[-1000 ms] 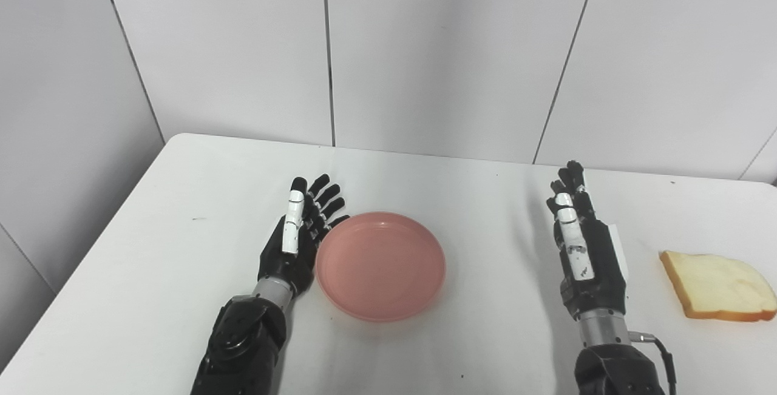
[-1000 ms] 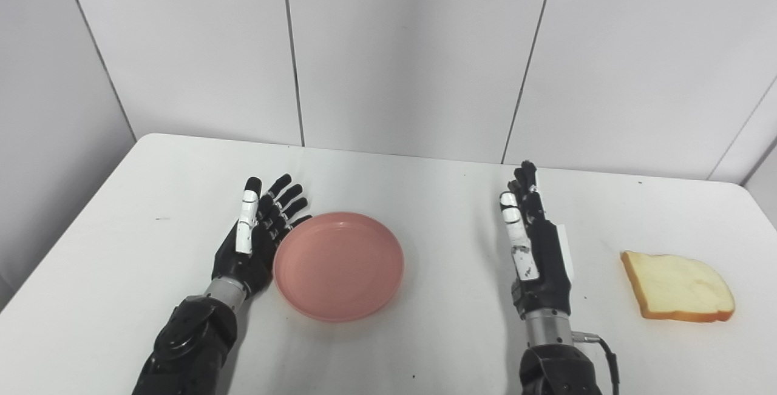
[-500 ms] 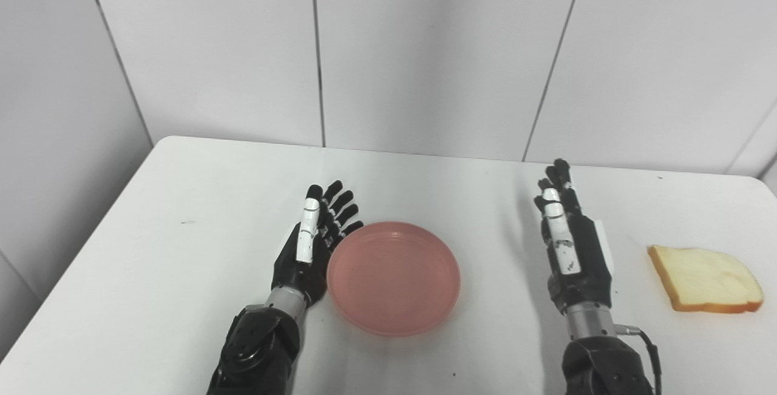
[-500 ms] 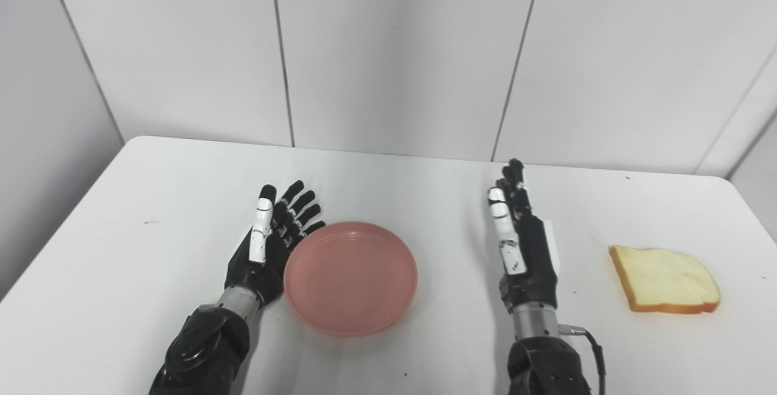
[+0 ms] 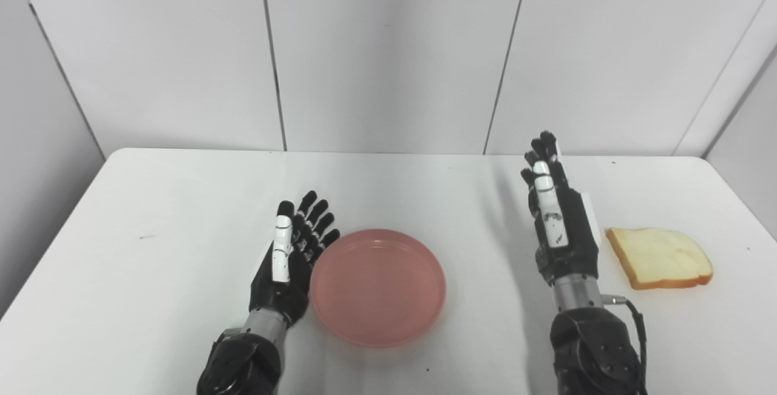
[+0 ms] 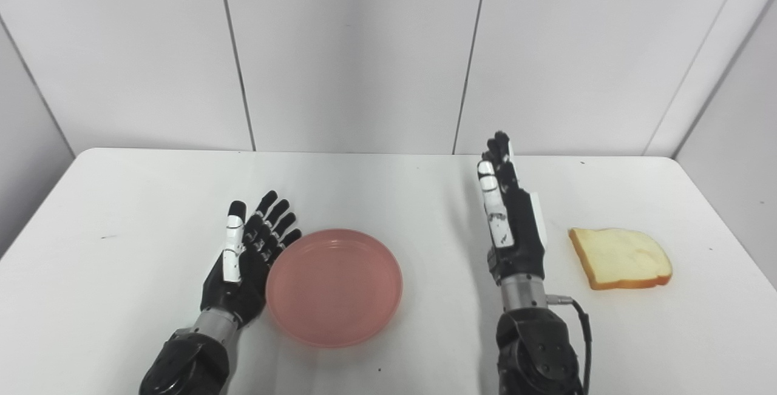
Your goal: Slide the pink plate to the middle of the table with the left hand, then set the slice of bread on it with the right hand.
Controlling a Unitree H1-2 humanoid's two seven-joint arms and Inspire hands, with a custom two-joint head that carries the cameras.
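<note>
My left hand is flat and open, fingers apart, holding nothing. Its palm side is right up against the left rim of the pink plate. I can't tell for sure if it is pressing on the rim or only just beside it.

The plate sits on the white table, to the right of my left hand and between my two hands. It looks close to the middle of the table now, so I think the sliding part is done, or nearly done. Maybe it needs one more small push, but I am not sure.

My right hand is up on its edge with the fingers straight and side by side, pointing away from me. It holds nothing. It is not touching the plate or the bread.

The slice of bread lies flat on the table, near my right hand, on its right side. Nothing is on the plate yet.

So what is left is the bread part. I think my right hand has to reach over to its right, pick up the slice, carry it to its left, and lay it down on the plate. My left hand should first move away from the plate.
</note>
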